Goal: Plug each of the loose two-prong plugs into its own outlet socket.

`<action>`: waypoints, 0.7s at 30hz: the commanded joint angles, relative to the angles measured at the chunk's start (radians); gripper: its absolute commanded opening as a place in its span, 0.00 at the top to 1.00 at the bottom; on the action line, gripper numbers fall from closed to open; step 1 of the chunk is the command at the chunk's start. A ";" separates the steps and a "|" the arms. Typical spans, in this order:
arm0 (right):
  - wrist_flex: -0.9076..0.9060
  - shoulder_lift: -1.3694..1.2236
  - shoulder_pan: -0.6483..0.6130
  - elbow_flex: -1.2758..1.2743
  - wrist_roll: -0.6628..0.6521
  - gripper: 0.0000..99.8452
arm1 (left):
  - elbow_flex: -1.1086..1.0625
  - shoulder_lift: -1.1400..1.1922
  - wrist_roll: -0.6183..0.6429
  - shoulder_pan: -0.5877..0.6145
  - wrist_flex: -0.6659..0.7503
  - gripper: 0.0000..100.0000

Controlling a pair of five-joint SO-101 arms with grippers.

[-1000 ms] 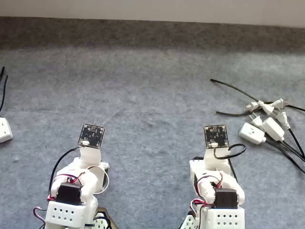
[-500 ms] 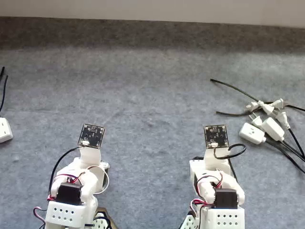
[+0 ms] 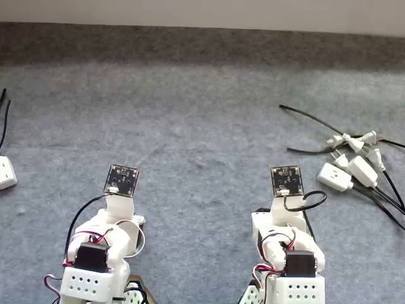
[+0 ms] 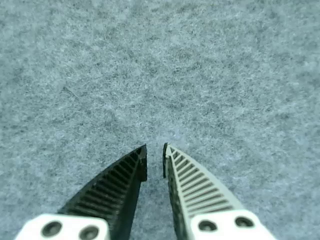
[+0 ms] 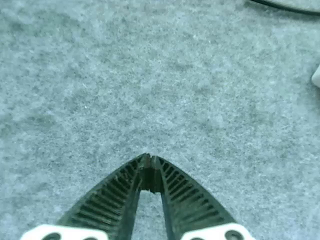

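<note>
Tips of left pincer (image 4: 154, 149) barely apart, right pincer (image 5: 150, 159) closed tight

Left arm (image 3: 101, 253): white printed shell, black motor block, holed base
Right arm (image 3: 289, 256): same white shell, black motor
Wrist boards (image 3: 121, 180): black square circuit boards
Cables (image 3: 81, 215): black loops, red and white wires
Left gripper (image 4: 154, 155): one black ribbed finger, one white
Right gripper (image 5: 150, 162): both fingers black, ribbed

Grey felt table (image 3: 202, 114): white plugs (image 3: 352, 143) and black cords (image 3: 310, 116) tangled at right, 1 white socket (image 3: 5, 172) at left
</note>
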State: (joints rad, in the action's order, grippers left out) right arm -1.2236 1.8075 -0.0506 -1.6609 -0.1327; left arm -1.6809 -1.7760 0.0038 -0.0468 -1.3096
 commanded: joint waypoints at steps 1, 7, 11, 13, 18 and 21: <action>-0.005 0.012 0.010 -0.151 -0.008 0.99 | -0.015 0.002 0.006 0.010 -0.003 0.93; -0.005 0.019 0.004 -0.150 -0.008 0.99 | -0.015 0.002 0.006 0.010 -0.003 0.93; -0.005 0.018 0.004 -0.148 -0.003 0.99 | -0.015 0.002 0.006 0.010 -0.003 0.93; 0.001 0.019 0.004 -0.148 -0.003 0.99 | -0.015 0.002 0.006 0.010 -0.003 0.93; 0.194 0.021 0.073 -0.091 -0.008 0.99 | -0.015 0.002 0.006 0.010 -0.003 0.93; 0.321 0.021 0.374 0.045 -0.003 0.99 | -0.015 0.002 0.006 0.010 -0.003 0.93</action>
State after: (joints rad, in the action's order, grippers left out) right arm -1.0257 1.8167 0.0706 -1.6594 -0.1327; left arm -1.6809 -1.7760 0.0038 -0.0468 -1.3096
